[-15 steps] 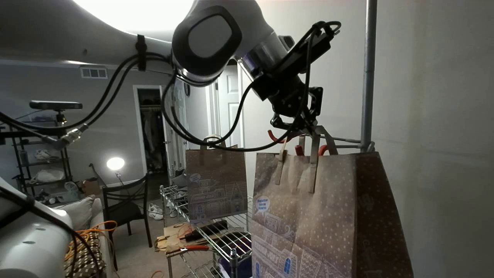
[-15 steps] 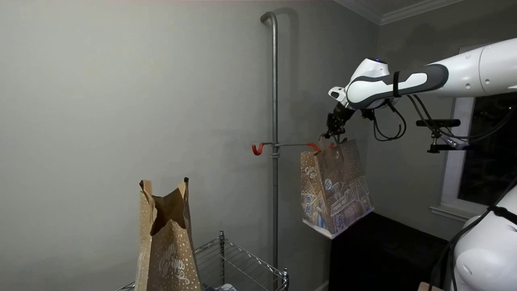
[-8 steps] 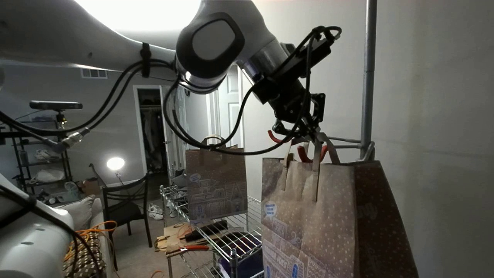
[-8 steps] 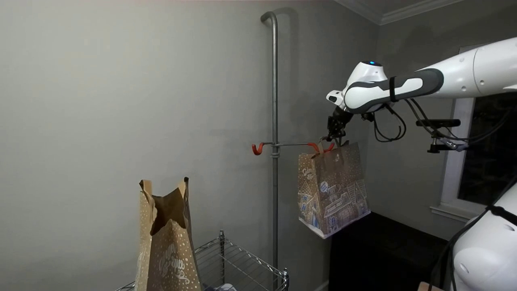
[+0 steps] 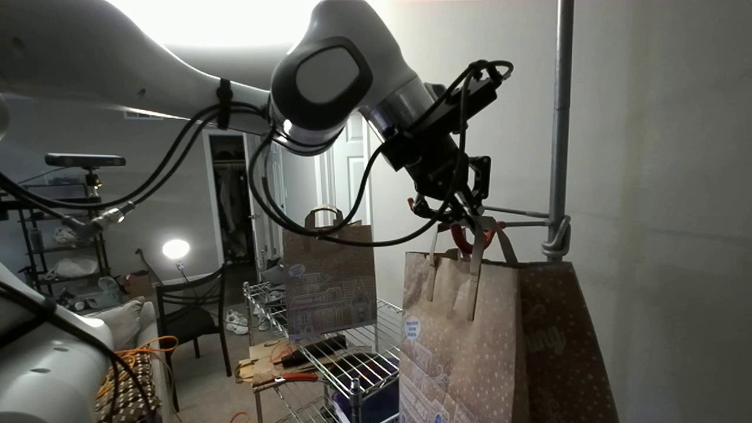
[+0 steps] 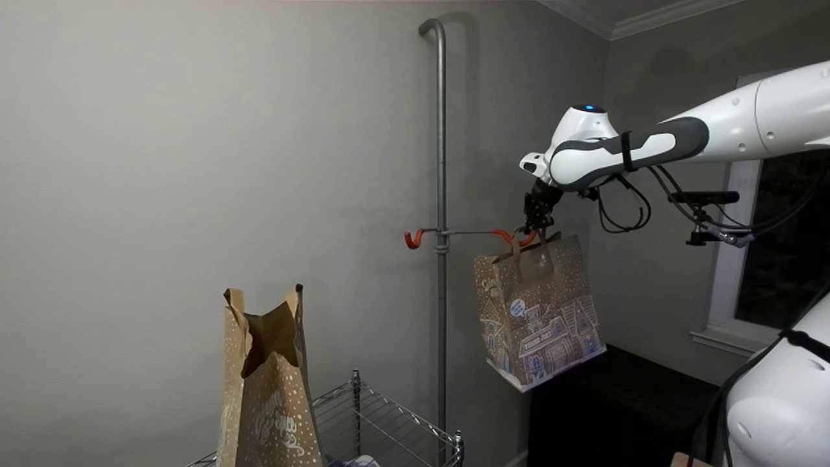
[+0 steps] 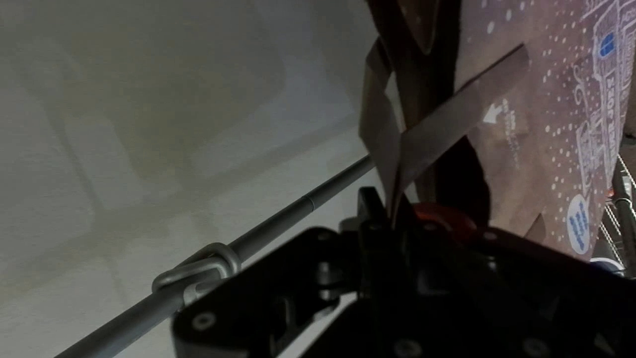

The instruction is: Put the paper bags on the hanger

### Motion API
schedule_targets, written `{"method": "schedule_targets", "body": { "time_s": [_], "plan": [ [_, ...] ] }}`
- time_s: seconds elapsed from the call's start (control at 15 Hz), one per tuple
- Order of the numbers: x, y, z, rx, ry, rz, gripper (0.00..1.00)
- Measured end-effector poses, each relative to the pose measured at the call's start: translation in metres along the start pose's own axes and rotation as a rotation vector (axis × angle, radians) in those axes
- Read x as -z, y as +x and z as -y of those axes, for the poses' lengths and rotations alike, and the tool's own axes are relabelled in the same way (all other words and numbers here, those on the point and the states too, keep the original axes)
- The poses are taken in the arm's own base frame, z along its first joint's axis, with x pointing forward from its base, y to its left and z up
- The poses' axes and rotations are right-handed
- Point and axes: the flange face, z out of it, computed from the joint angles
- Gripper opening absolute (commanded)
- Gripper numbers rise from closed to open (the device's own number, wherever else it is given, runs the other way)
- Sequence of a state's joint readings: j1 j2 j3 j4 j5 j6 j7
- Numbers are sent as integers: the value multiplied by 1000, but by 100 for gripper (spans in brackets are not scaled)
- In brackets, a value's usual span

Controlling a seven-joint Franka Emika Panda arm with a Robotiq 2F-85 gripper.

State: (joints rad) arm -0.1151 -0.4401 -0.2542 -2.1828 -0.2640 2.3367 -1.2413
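Observation:
My gripper (image 5: 474,218) is shut on the handles of a brown paper bag (image 5: 455,346); the bag also shows in an exterior view (image 6: 541,318), hanging slightly tilted, and in the wrist view (image 7: 516,134). In the wrist view the fingertips (image 7: 390,211) pinch the gathered handle straps. The red hanger prong (image 5: 464,239) shows between the straps just below the fingers; it also shows in an exterior view (image 6: 502,236) and the wrist view (image 7: 447,219). I cannot tell whether the straps rest on it. The second paper bag (image 5: 329,282) stands upright on the wire rack, seen too in an exterior view (image 6: 272,402).
The hanger's arm joins a grey vertical pole (image 6: 441,143) close to the wall; the pole also shows in the wrist view (image 7: 303,204). Another red hook (image 6: 412,240) projects on the pole's far side. The wire rack (image 6: 389,415) stands below. A black surface (image 6: 616,389) lies under the held bag.
My gripper and the held bag have moved down in both exterior views. The bag's top edge now sits lower against the red hook, and more of the hook shows between the straps.

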Motion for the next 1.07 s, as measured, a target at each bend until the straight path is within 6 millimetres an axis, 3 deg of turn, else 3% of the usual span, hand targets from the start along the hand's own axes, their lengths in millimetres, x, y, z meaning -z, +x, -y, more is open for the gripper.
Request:
{"method": "schedule_targets", "body": {
  "time_s": [0.33, 0.6, 0.87, 1.07],
  "plan": [
    [5, 5, -2, -12, -21, 17, 70],
    [12, -3, -6, -42, -37, 27, 96],
    [23, -8, -6, -70, -42, 27, 100],
    [46, -11, -2, -127, -51, 19, 100]
  ]
}}
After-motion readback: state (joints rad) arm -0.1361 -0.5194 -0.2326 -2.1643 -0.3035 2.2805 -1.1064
